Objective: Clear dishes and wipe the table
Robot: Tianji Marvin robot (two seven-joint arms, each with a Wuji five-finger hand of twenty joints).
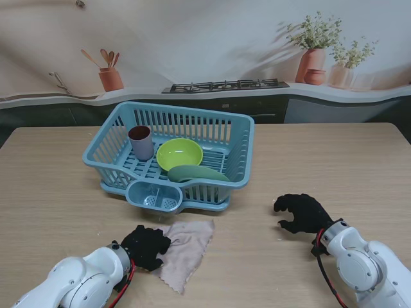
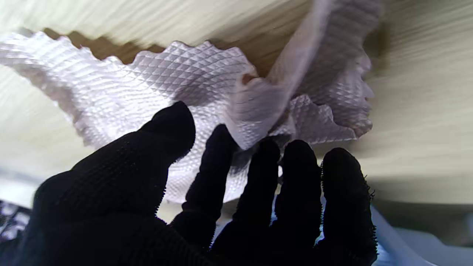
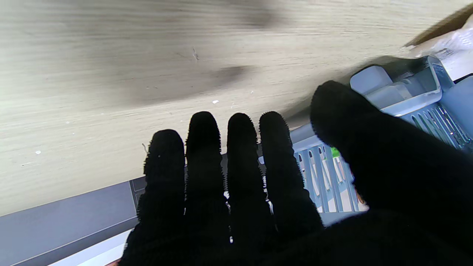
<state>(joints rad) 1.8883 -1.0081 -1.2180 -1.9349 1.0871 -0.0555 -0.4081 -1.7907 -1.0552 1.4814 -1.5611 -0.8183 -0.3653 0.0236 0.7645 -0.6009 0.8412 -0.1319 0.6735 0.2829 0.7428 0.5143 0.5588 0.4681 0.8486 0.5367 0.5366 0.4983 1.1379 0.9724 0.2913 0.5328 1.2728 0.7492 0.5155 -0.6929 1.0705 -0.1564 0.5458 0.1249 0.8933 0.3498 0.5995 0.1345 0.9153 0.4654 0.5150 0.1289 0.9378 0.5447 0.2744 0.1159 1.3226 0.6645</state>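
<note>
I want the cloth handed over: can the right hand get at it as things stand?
Probably yes: bare table separates the open right hand from the cloth, though the left hand rests on it.

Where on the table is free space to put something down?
Bare wood lies between the cloth and the right hand, also right of the basket. It is crowded nearer me on the left, where the left hand presses the cloth.

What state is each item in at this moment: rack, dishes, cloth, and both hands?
Dish rack: upright on the table, holding dishes.
Cup: upright in the rack.
Green bowl: in the rack, opening up.
Teal dish: lying in the rack beside the bowl.
Cloth: rumpled on the table.
Left hand: resting on the cloth.
Right hand: open, empty.
</note>
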